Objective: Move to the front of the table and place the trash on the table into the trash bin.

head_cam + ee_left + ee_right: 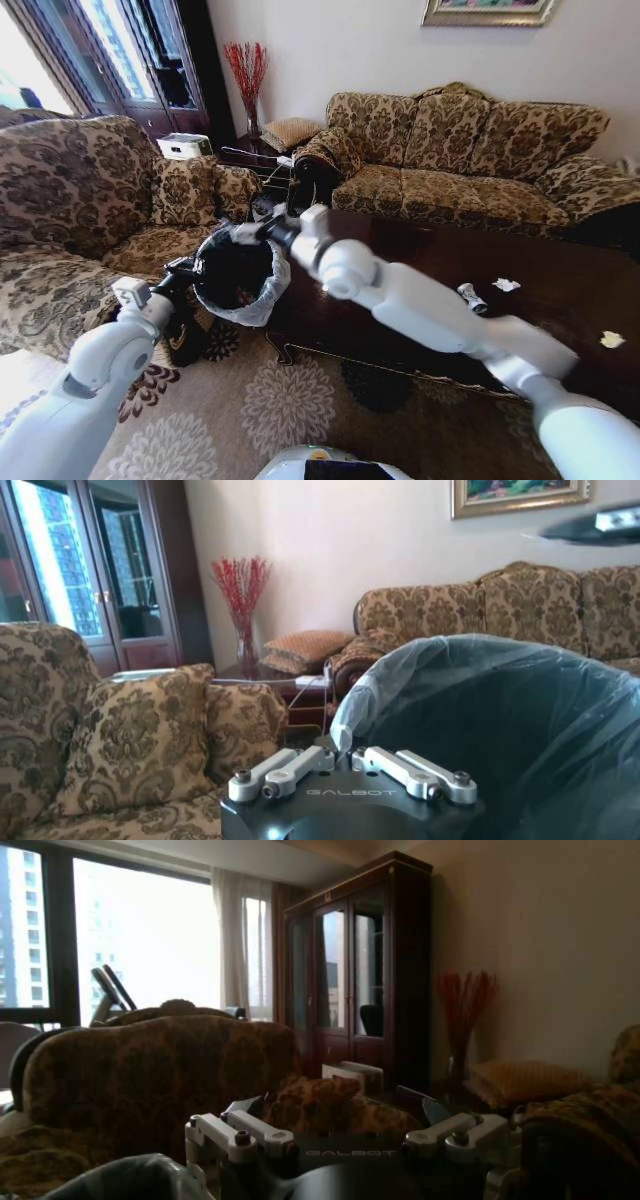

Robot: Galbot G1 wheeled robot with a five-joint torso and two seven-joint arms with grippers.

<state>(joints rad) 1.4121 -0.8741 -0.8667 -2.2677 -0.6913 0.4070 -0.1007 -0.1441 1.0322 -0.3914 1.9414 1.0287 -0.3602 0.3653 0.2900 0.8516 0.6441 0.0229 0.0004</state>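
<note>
Room: living room with patterned sofas, a dark cabinet by the window, a vase of red twigs in the corner, floral rug underfoot.
Counter (pixel 420 260): low, glossy dark wood, stretching off to the right in the head view.
Bin (pixel 238 275): black, lined with a whitish bag folded over the rim, held up off the rug at the counter's left end, mouth tilted toward the camera.
Left gripper (pixel 180 270): clamped on the bin's near rim; in the left wrist view the fingers (pixel 292 767) pressed close together on the bag edge, the bin wall (pixel 500 727) right beside them.
Right gripper (pixel 250 232): reached across from the right, over the bin's far rim; in the right wrist view the fingers (pixel 240 1129) spread wide with nothing between them, bag edge (pixel 130 1177) just below.
Trash left on the counter: crushed can (pixel 471 297), white paper scrap (pixel 506 285) just beside it, yellowish scrap (pixel 611 339) near the right edge.
Step in hand: judged a drop into the bin, seemingly already let go, since the spread fingers hold nothing.
Doing it well: keep the bin level and steady, release only while squarely over the mouth, lift straight clear so the bag is not snagged.
Risk: thin liner catching on a finger and pulling loose from the rim.
</note>
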